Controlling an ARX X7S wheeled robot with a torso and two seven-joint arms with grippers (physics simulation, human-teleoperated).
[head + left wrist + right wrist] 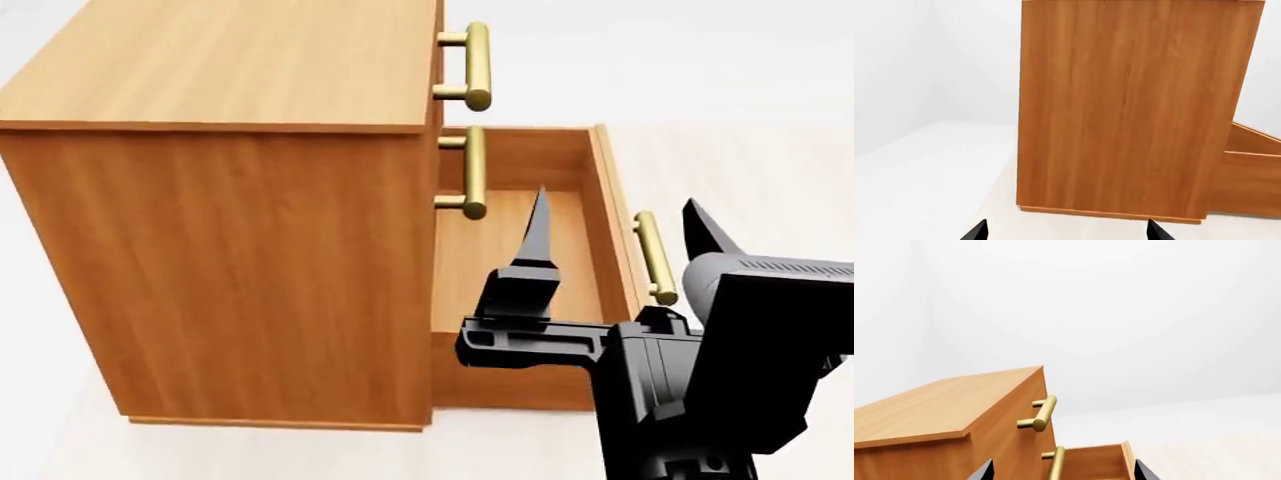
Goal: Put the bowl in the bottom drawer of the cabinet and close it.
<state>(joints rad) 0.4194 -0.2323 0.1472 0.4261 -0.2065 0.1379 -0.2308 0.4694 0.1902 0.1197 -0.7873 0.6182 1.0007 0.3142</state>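
The bottom drawer (pixel 534 260) stands pulled well out of the cabinet (pixel 240 260), directly beneath and beyond the right claw (pixel 617 235); its inside shows bare orange-brown wood where the claw and arm do not cover it, and no bowl is to be seen in it or anywhere else in the three views, so where the bowl is I cannot tell. The right claw hangs over the open drawer with its two black fingers (pixel 538 232) spread wide apart, one above the drawer floor and the other out past the drawer front, the drawer's brass handle (pixel 653 258) lying between them; nothing is held between them. In the right wrist view only the two dark fingertips (pixel 985 471) show at the frame edge, well apart, with the cabinet top and the open drawer (pixel 1095 462) ahead of them. The left claw (pixel 1067 231) shows only as two black tips (pixel 977 232) set widely apart, facing the plain side panel of the cabinet (pixel 1121 110) with a strip of pale floor between; the side of the drawer (pixel 1251 170) juts out beyond the cabinet's far edge; it too holds nothing.

The cabinet rests on a pale, faintly wood-grained floor (pixel 747 150); the walls (pixel 1107 310) behind are plain white.

Counted in the head view: one cabinet, three brass bar handles, the upper two (pixel 473 66) on shut drawer fronts, one drawer open; two claws across the views.
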